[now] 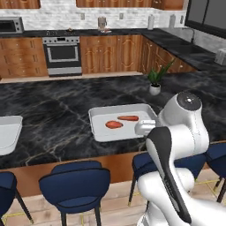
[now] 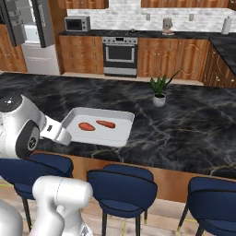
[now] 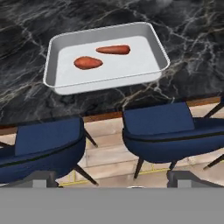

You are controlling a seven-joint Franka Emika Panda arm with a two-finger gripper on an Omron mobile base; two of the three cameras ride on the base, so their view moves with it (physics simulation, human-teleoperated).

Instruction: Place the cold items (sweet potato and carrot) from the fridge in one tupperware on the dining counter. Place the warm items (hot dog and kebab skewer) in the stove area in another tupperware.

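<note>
A white tupperware sits on the dark marble dining counter. Inside it lie the sweet potato and, beside it, the longer carrot. My gripper hangs back from the counter's edge above the stools, open and holding nothing, looking down at that tupperware. A second tupperware lies at the counter's left end. The hot dog and kebab skewer are out of view.
Blue stools line the counter's near side. A potted plant stands on the counter behind the tupperware. The stove is against the far wall, the fridge at the far left.
</note>
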